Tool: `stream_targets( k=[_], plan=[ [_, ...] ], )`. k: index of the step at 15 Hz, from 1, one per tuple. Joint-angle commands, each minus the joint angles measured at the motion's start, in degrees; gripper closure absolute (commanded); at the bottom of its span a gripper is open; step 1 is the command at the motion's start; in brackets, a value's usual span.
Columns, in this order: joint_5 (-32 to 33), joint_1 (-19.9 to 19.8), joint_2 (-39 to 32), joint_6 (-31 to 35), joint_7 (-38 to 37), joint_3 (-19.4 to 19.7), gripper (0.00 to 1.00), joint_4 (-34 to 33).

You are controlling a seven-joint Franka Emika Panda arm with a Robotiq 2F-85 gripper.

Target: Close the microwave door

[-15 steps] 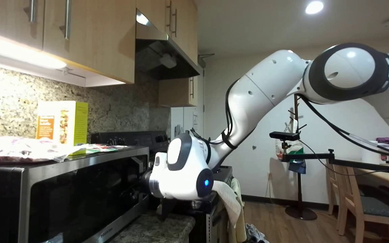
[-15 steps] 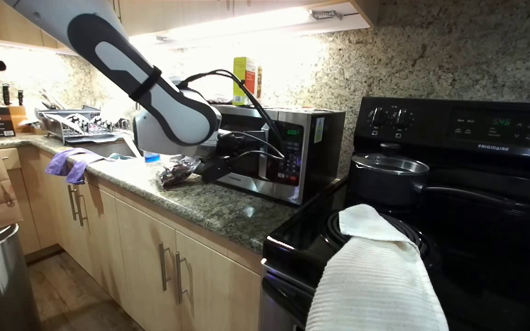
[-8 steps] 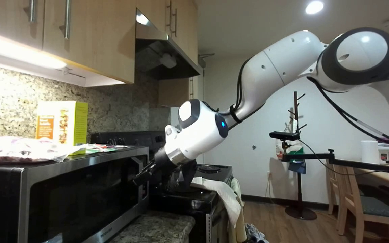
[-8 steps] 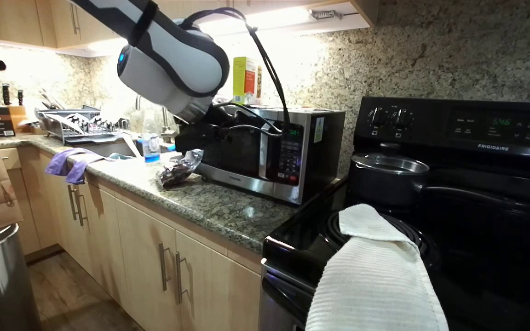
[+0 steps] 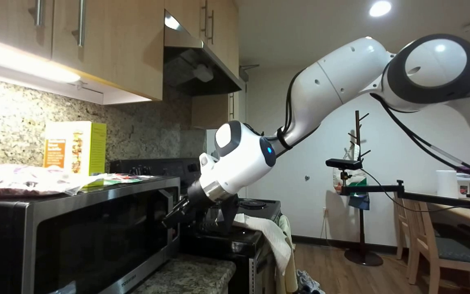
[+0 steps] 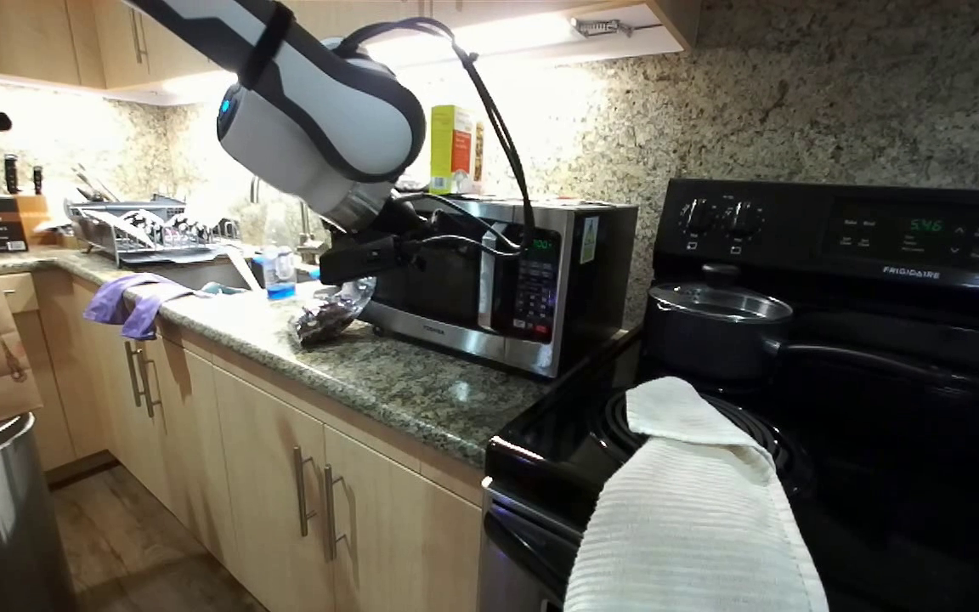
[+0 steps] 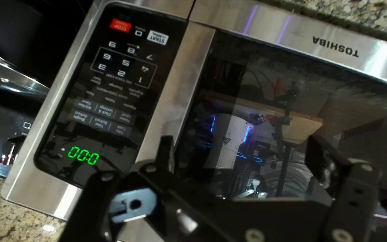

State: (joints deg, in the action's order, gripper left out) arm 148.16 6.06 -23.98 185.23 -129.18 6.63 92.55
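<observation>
Steel microwave door (image 5: 100,237) roomward, long axis horizontal.

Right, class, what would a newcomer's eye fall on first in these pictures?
The big white arm would probably win, stretched from the right edge of an exterior view toward the microwave door. Next come the green digits on the control panel, left of the spread fingers in the wrist view. Then comes the pale towel, low in an exterior view.

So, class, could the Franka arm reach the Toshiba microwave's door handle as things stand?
Probably yes: the open gripper faces the microwave door, and the wrist view shows nothing between it and the door handle.
</observation>
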Motion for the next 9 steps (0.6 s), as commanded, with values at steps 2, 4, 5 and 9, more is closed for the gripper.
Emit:
stream_targets(
  k=[2, 4, 5, 9],
  plan=[
    [-3.6, 14.8, 3.2, 6.9, 2.7, 20.0, 0.0, 5.9],
    [2.8, 21.4, 3.3, 8.4, -2.2, 29.4, 0.0, 8.0],
    [5.4, 25.2, 2.3, 11.6, -5.2, 34.3, 0.0, 7.1],
    [1.1, 41.2, -1.2, 14.9, -4.3, 50.7, 0.0, 6.7]
  ],
)
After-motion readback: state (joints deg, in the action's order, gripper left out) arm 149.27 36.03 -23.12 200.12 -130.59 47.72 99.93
